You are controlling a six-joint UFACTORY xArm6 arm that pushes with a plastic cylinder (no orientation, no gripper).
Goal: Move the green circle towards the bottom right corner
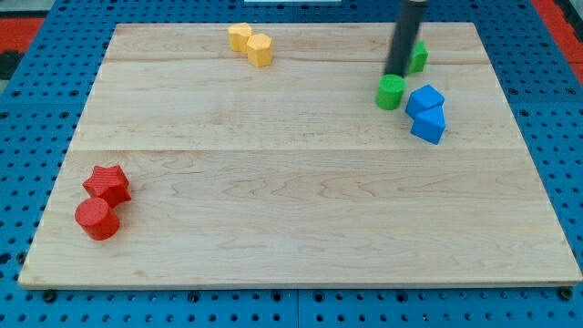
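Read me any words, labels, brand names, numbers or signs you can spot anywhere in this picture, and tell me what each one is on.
None: no text, number or sign shows on the wooden board, the blue pegboard, my tip, the green circle or any other block.

No text, label or number can be read anywhere
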